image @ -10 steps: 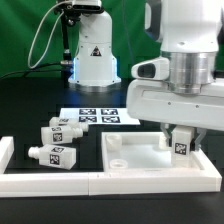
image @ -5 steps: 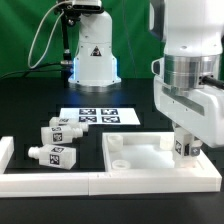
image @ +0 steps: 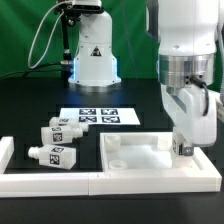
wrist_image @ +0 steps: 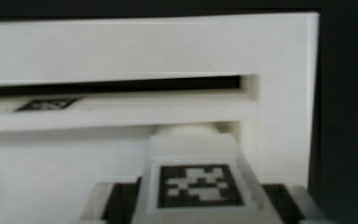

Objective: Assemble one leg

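Rotated since a second ago, the tool (image: 184, 146) grips a leg (wrist_image: 197, 182) upright over the white panel's (image: 140, 157) near corner at the exterior view's right; three legs (image: 57, 141) lie on the desk (image: 30, 100).

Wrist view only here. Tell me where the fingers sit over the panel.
Observer: The gripper hangs at the panel's corner on the exterior view's right, holding the leg about upright.
Operator: Report the spare parts.
Observer: Loose legs lie on the table at the exterior view's left, apart from the panel.
Operator: Name what's behind the panel.
Observer: The marker board lies flat just beyond it.
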You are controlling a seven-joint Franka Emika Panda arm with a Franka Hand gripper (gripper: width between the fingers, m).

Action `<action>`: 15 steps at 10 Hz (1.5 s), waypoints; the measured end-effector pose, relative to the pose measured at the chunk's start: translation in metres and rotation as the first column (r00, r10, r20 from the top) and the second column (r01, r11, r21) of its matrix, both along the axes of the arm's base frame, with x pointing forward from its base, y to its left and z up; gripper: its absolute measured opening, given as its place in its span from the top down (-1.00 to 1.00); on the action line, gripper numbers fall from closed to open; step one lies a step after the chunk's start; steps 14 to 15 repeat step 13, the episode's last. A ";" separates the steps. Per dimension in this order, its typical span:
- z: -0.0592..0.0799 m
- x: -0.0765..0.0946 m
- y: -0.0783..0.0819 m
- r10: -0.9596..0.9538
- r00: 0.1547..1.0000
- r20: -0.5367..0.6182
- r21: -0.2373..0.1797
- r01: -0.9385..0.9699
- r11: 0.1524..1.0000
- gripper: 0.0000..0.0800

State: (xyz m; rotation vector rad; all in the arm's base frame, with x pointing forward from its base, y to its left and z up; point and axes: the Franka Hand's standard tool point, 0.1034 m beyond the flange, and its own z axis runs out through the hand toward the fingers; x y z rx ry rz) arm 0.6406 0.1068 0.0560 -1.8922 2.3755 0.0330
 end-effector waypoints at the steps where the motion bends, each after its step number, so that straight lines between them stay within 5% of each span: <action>1: 0.000 0.000 0.006 -0.147 0.989 -0.010 0.014 0.147 0.989 0.34; 7: -0.001 0.001 0.007 -0.161 0.987 0.012 -0.006 0.161 0.987 0.34; 8: 0.001 0.001 0.009 -0.144 0.989 0.016 -0.007 0.144 0.990 -0.06; 9: 0.014 0.004 0.016 -0.101 0.994 0.032 0.001 0.101 0.995 -0.39; 12: 0.070 0.007 0.025 -0.065 0.994 0.090 0.045 0.061 0.997 -0.61; 15: 0.077 0.009 0.026 -0.063 0.994 0.091 0.052 0.058 0.997 -0.61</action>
